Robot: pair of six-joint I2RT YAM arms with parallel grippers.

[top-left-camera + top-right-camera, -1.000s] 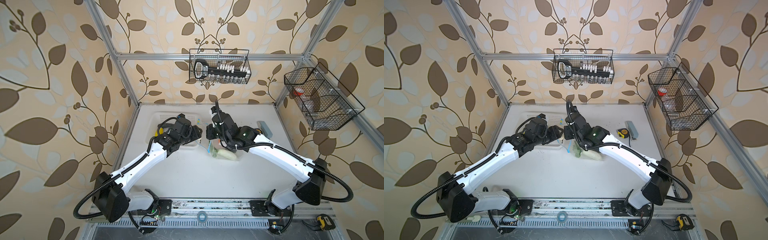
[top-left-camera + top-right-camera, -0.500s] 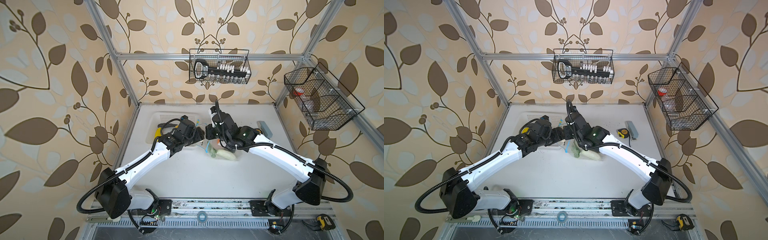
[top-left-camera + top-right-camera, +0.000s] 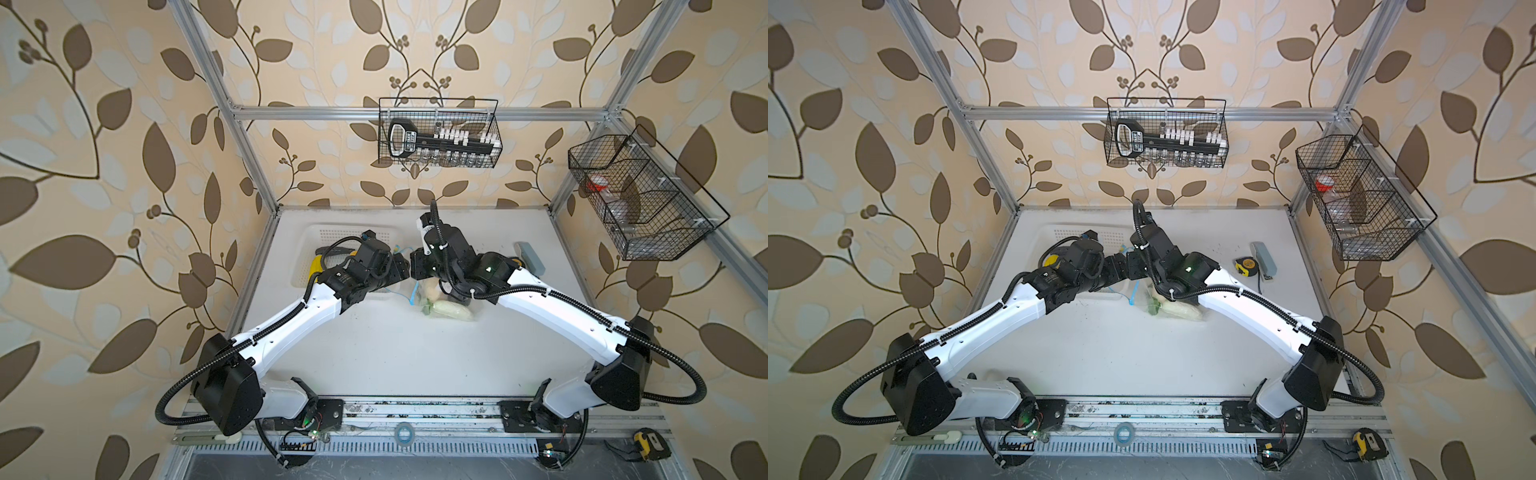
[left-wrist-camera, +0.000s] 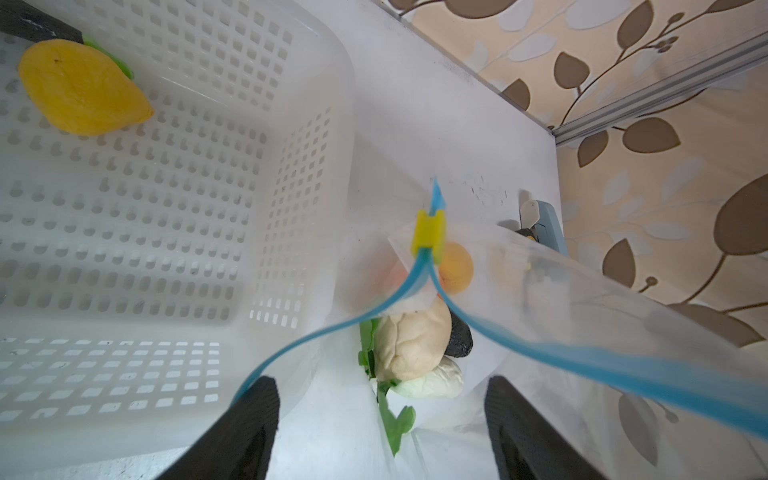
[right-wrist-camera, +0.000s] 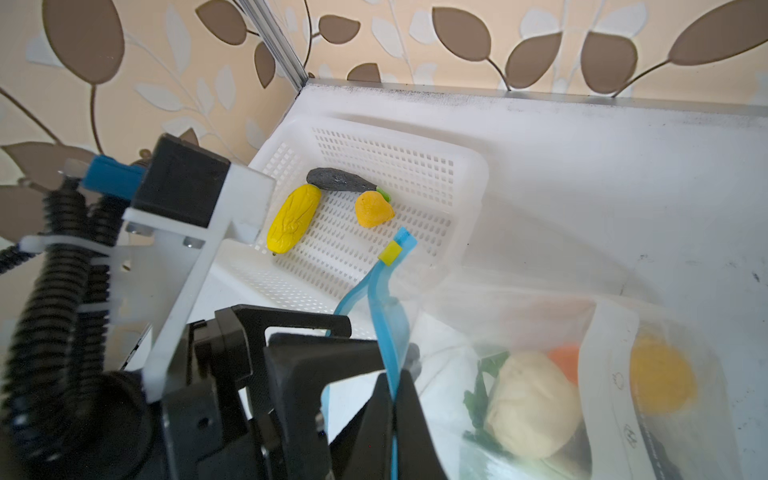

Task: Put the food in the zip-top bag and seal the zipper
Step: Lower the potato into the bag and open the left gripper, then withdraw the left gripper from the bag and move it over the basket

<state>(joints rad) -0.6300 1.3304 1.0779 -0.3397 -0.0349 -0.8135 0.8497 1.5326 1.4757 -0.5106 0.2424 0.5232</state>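
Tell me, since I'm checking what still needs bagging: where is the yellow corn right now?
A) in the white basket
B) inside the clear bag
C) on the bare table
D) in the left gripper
A: in the right wrist view the corn lies on the floor of the white basket, beside the dark eggplant and outside the clear bag.
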